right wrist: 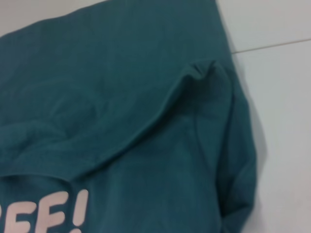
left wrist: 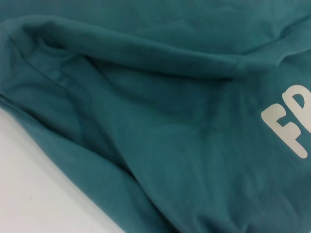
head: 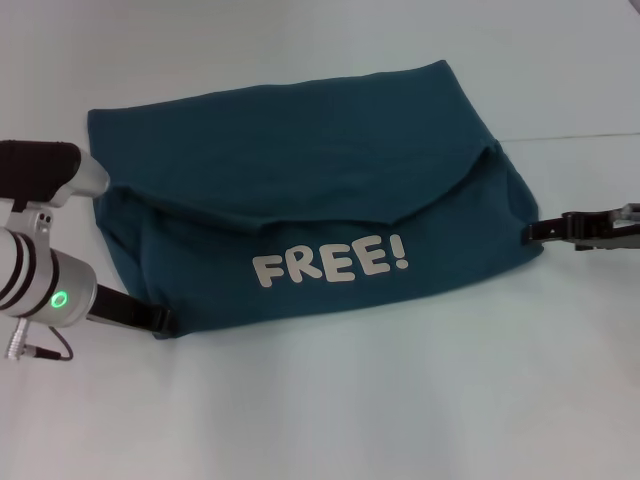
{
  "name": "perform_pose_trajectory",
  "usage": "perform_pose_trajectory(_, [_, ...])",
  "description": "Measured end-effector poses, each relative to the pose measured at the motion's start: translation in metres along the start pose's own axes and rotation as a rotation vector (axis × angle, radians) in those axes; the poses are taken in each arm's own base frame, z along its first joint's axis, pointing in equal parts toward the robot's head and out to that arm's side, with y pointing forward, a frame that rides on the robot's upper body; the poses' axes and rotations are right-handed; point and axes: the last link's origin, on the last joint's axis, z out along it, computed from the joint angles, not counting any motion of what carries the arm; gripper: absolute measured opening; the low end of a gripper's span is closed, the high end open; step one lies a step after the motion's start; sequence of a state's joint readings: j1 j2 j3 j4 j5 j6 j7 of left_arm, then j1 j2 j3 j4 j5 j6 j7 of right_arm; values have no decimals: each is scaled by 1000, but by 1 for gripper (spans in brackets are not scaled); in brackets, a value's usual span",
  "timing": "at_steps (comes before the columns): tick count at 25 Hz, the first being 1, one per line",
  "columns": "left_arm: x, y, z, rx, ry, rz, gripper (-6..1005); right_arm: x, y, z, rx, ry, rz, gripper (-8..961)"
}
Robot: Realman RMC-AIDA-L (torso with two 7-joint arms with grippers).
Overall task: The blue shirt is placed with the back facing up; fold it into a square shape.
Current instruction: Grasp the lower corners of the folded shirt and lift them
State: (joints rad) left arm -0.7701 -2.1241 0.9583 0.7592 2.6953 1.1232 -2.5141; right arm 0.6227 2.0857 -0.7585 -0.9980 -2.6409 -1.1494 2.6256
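The blue shirt (head: 300,160) lies on the white table, a dark teal cloth. Its far part is turned down over the rest, with a white "FREE!" print (head: 330,264) showing below that flap. The flap's near edge sags in the middle. My left gripper (head: 160,320) is at the shirt's near left corner, touching the cloth's edge. My right gripper (head: 533,232) is at the shirt's right edge, level with the print. The left wrist view shows the blue shirt (left wrist: 160,145) close up with rumpled folds, and the right wrist view shows the blue shirt (right wrist: 121,97) and its flap corner.
The white table (head: 330,410) lies all around the shirt. A thin seam line (head: 580,136) crosses the table at the far right. My left arm's silver wrist (head: 45,285) with a green light sits at the left edge of the head view.
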Motion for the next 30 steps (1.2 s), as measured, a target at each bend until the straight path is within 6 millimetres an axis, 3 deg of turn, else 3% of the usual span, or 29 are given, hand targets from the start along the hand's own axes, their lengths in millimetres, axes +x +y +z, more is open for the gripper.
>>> perform_pose_trajectory(5, [1,1,0,3,2,4,43,1,7,13,-9,9,2,828])
perform_pose_trajectory(25, [2,1,0,5,5,4,48,4,13,35,20,9,-31,741])
perform_pose_trajectory(30, [2,0,0,7,6,3,50,4,13,36,22,6,-32,563])
